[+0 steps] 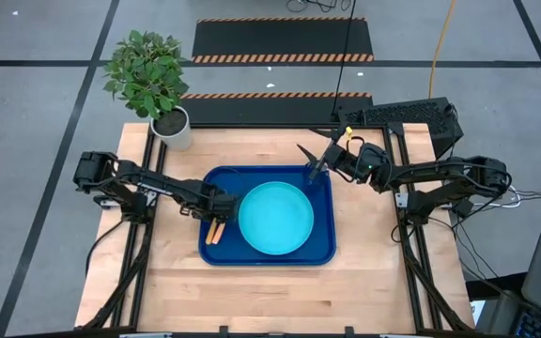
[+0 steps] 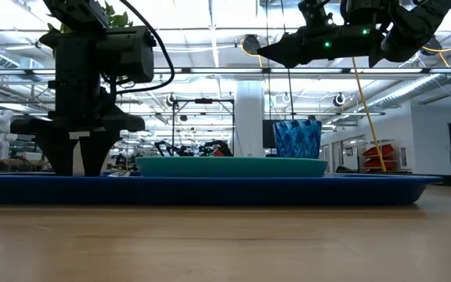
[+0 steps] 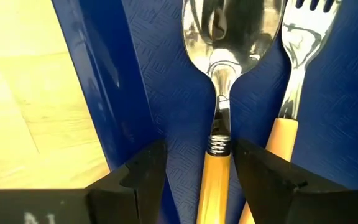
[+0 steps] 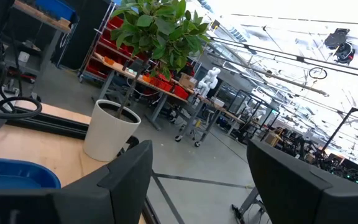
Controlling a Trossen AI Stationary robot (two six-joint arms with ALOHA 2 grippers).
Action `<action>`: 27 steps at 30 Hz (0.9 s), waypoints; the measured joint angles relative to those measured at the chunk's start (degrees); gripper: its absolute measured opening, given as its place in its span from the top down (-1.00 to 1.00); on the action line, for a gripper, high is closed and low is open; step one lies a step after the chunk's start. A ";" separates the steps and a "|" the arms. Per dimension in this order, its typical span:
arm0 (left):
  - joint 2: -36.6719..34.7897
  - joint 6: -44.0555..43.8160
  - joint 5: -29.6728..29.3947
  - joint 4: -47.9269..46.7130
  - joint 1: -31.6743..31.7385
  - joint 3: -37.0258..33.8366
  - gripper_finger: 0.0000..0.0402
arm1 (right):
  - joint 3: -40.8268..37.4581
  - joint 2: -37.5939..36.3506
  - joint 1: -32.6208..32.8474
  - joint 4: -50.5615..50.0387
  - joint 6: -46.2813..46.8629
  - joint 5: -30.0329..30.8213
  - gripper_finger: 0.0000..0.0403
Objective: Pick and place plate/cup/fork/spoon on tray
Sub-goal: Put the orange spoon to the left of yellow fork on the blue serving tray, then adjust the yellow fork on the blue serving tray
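The dark blue tray lies mid-table. The turquoise plate rests flat on it. The spoon and the fork lie side by side on the tray's left strip, and their orange handles show in the high view. The dark blue cup stands upright on the tray behind the plate. My left gripper is open and low over the tray, its fingers on either side of the spoon's handle with a gap on each side. My right gripper is open and empty, raised above the tray's far right corner.
A white pot with a green plant stands at the table's far left corner. Bare wooden table lies in front of the tray and on both sides of it. Black equipment sits at the far right edge.
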 joint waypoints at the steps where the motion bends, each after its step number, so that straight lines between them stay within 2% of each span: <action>1: 0.00 -0.20 0.00 -0.05 0.00 0.00 0.05 | 0.00 0.00 0.00 0.00 0.00 0.00 -0.26; 12: 0.00 -1.38 -0.01 -0.72 0.19 0.08 0.05 | 0.00 0.00 -0.02 -0.02 0.25 -0.09 -0.26; 19: 0.13 0.49 0.02 -1.34 1.18 2.65 0.05 | 0.00 0.00 -0.02 -0.02 0.37 -0.15 -0.26; 27: 0.11 0.00 -0.40 -6.57 1.24 3.64 0.05 | 0.00 0.00 -0.02 -0.02 0.42 -0.17 -0.26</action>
